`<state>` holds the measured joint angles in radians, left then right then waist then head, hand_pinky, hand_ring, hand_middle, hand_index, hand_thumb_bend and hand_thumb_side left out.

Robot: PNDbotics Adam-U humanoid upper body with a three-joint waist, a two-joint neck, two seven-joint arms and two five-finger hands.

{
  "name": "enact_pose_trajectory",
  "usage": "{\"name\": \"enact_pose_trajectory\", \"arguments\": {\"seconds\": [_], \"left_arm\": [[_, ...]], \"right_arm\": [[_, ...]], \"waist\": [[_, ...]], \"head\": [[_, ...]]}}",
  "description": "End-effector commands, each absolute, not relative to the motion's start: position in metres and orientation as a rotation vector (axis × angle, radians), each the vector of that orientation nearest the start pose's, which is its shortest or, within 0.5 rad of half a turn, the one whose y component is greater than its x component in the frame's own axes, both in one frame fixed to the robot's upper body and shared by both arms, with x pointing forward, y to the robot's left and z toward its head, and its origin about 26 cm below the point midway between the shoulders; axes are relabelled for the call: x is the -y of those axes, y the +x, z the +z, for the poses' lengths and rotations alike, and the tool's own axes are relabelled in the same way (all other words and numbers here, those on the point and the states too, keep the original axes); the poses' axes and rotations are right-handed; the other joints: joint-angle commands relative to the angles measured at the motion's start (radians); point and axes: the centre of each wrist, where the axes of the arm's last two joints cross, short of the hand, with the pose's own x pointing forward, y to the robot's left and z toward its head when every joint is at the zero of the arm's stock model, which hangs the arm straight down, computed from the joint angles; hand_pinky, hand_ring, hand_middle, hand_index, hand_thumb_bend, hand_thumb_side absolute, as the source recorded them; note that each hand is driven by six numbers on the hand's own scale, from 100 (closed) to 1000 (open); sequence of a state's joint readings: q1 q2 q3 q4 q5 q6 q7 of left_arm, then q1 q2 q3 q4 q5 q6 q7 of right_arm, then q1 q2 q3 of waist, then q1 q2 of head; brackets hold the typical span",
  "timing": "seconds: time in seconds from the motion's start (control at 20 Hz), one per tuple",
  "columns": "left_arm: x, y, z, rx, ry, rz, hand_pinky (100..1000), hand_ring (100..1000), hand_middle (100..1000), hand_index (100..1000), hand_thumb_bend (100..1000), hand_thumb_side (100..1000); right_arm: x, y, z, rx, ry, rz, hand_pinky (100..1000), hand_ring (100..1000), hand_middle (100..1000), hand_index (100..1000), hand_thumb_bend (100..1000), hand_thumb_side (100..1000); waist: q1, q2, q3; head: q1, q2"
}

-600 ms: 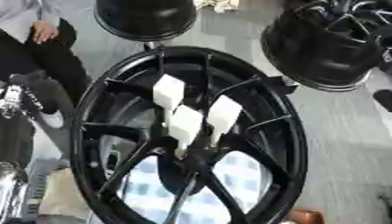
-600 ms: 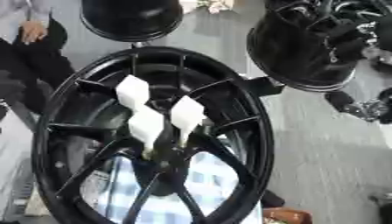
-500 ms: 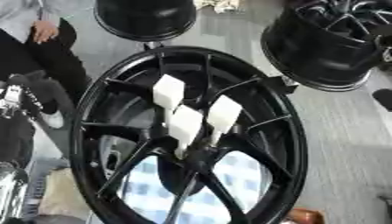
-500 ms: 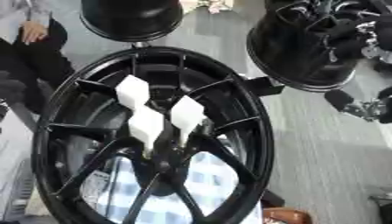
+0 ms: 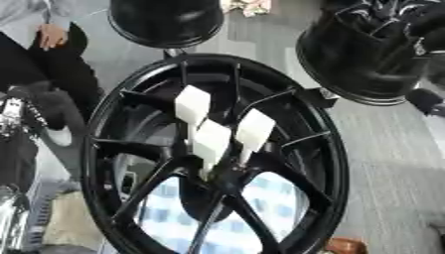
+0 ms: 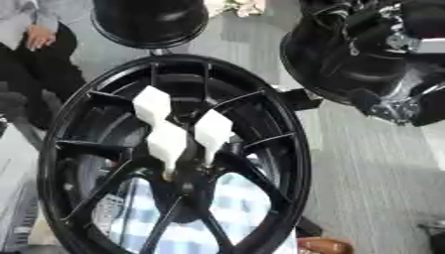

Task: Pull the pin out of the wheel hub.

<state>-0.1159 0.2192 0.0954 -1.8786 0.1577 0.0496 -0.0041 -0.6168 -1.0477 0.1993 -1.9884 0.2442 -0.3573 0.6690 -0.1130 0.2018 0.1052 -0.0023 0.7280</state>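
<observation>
A large black spoked wheel [image 5: 323, 149] lies in front of me and fills most of both views. Three white pins with blocky heads stand close together in its hub: a far one [image 5: 192, 105], a middle one [image 5: 211, 141] and a right one [image 5: 255, 130]. My right hand [image 6: 389, 105], black and silver, hangs at the right edge beyond the wheel's rim, apart from the pins. Part of my left hand [image 5: 12, 113] shows at the left edge, outside the rim. Neither hand touches a pin.
Two more black wheels stand behind, one at the top centre [image 5: 165, 20] and one at the top right [image 5: 369, 54]. A blue-and-white checked cloth [image 5: 260, 208] lies under the spokes. A seated person's legs [image 5: 43, 69] are at the upper left.
My right arm has come in a little from the right edge towards the wheel. The pins and the wheel have not moved.
</observation>
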Motion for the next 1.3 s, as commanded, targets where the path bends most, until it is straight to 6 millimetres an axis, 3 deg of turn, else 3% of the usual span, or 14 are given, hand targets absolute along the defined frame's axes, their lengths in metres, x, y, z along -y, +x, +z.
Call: {"name": "enact_pose_trajectory", "arguments": {"seconds": [0.05,0.45,1.05,1.1,1.3], "left_arm": [[-0.293,0.291,0.124,1.97,0.053,-0.085,898,796,657,801,100,804],[-0.292,0.292,0.124,1.967,0.04,-0.09,898,796,657,801,100,804],[-0.29,0.293,0.124,1.965,0.025,-0.101,899,796,657,802,100,805],[-0.29,0.293,0.124,1.965,0.024,-0.102,899,796,657,802,100,806],[-0.29,0.293,0.124,1.963,0.022,-0.103,899,796,657,802,100,808]], "right_arm": [[0.271,0.29,0.343,-1.992,0.774,-2.607,900,825,741,790,100,320],[0.24,0.293,0.34,-1.891,0.636,-2.727,898,828,749,809,100,490],[0.213,0.298,0.338,-1.857,0.497,-2.859,901,844,773,829,100,569],[0.212,0.299,0.338,-1.868,0.492,-2.855,901,844,772,829,100,631],[0.206,0.301,0.34,-1.89,0.514,-2.807,902,852,774,827,100,592]], "waist": [[0.003,-0.019,0.003],[-0.001,-0.022,0.016],[-0.004,-0.024,0.026],[-0.004,-0.024,0.027],[-0.004,-0.023,0.029]], "head": [[-0.008,-0.003],[-0.018,0.002],[-0.027,0.005],[-0.028,0.006],[-0.031,0.009]]}}
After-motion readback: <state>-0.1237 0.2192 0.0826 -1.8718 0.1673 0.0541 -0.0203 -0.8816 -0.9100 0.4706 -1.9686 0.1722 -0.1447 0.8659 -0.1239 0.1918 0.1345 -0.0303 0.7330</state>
